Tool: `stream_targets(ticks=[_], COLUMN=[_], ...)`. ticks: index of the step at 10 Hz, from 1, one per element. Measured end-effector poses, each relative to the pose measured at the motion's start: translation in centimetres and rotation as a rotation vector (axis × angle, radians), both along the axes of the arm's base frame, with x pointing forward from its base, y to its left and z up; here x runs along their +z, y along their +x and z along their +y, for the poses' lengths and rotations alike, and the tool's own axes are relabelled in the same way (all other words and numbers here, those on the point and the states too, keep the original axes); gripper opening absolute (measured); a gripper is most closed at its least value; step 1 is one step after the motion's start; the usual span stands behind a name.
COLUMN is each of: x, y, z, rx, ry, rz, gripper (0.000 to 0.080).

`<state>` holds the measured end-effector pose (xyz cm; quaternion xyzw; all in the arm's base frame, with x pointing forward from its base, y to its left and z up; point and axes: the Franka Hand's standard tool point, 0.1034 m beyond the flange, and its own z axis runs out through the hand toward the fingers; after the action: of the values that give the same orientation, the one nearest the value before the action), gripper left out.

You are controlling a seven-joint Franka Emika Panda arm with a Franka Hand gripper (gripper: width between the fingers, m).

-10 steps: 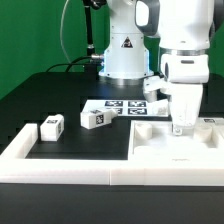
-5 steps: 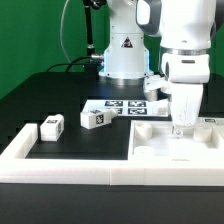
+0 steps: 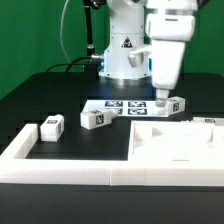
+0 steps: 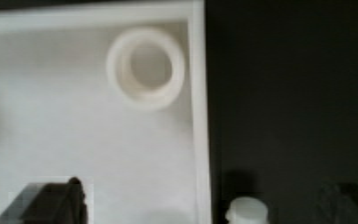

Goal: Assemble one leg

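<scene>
My gripper (image 3: 160,93) hangs above the table, just behind the far edge of the large white panel (image 3: 175,143), with its jaws wide apart and nothing between them. One leg (image 3: 173,104), a small white tagged block, lies right beside the gripper on the exterior view's right. Two more legs (image 3: 95,119) (image 3: 50,127) lie to the exterior view's left. In the wrist view my gripper (image 4: 208,203) is over the panel's edge (image 4: 87,120), near a round hole (image 4: 146,65). A small white rounded tip (image 4: 247,210) shows on the dark table.
The marker board (image 3: 122,106) lies behind the panel, in front of the robot base. A raised white L-shaped border (image 3: 60,167) runs along the front and the exterior view's left. Another white tagged piece (image 3: 207,121) sits at the far right.
My gripper has risen from the panel's far edge and moved toward the exterior view's left. The leg beside it now shows.
</scene>
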<state>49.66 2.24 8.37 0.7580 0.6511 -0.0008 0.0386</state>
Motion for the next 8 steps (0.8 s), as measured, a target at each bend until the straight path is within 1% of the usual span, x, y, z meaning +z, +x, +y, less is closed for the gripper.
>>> stream_targets(ticks=[1,2,3,4,6,8], x=[0.3,-0.3,-0.7,-0.8,-0.9,-0.9], y=[-0.9,-1.8,-2.6,-3.0,-3.0,-3.0], z=[-2.2,-4.0,-6.1,-8.0,-7.3,-7.3], rx=[-0.023,-0.047,-0.043,-0.074,-0.080,-0.180], ry=[-0.005,-0.003,-0.001,-0.003,0.001,0.007], rz=[0.002,0.002,-0.002,0.000,0.000,-0.004], gripper=[0.0649,0.0649,0.0649,0.0649,0.0649,0.0649])
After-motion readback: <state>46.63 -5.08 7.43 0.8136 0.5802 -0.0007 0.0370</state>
